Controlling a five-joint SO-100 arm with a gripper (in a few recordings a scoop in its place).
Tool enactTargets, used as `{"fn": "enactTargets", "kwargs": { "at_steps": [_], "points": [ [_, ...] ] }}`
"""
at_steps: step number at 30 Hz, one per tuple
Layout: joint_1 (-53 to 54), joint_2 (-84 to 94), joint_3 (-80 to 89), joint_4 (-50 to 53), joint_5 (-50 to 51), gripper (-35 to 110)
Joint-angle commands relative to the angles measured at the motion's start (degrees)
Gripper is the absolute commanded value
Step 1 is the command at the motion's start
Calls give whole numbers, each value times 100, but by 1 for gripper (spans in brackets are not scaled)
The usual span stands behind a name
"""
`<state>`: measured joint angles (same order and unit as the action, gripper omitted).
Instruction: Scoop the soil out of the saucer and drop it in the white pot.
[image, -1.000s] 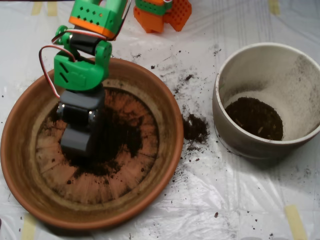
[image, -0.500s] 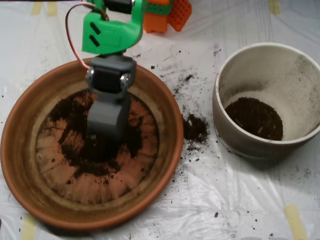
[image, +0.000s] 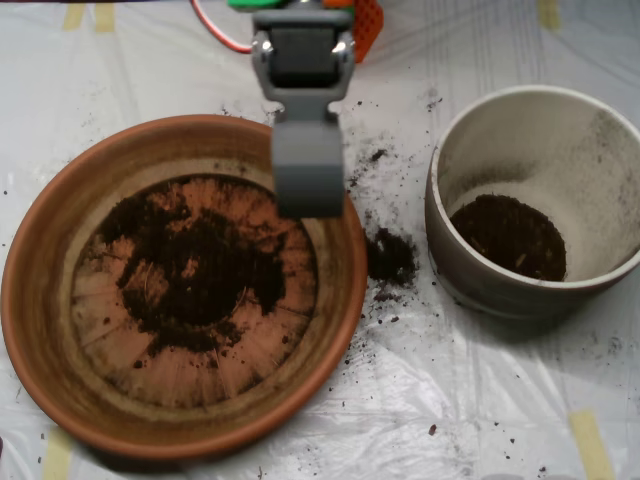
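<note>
The terracotta saucer (image: 40, 330) fills the left half of the overhead view, with a thin dark patch of soil (image: 195, 270) spread over its ridged floor. My grey scoop (image: 308, 178) hangs raised over the saucer's upper right rim, between the saucer and the white pot (image: 440, 190). Its shells look shut as one narrow block, and what is inside is hidden. The white pot stands at the right with a layer of dark soil (image: 508, 235) on its bottom.
A small heap of spilled soil (image: 390, 256) lies on the plastic sheet between saucer and pot, with crumbs scattered above it. Orange arm parts (image: 365, 25) sit at the top edge. Tape strips (image: 590, 440) mark the sheet.
The scoop has lifted out of the soil in the saucer and swung up and to the right, from the saucer's left middle to above its upper right rim.
</note>
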<state>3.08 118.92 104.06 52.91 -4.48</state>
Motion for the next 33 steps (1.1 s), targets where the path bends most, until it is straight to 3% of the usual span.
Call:
{"fn": "enactTargets", "kwargs": {
  "at_steps": [1,12,19,23,27,33],
  "points": [
    [-624,352,-1107,396,-70,-1],
    [-2637,-738,-2971,2118,-782,-1],
    [-3032,-1195,-3226,2804,-817,0],
    [-3023,-1222,-3199,2962,-861,24],
    [-3032,-1380,-3182,3146,-791,38],
    [-3041,-1494,-2979,3111,-668,42]
  ]
}}
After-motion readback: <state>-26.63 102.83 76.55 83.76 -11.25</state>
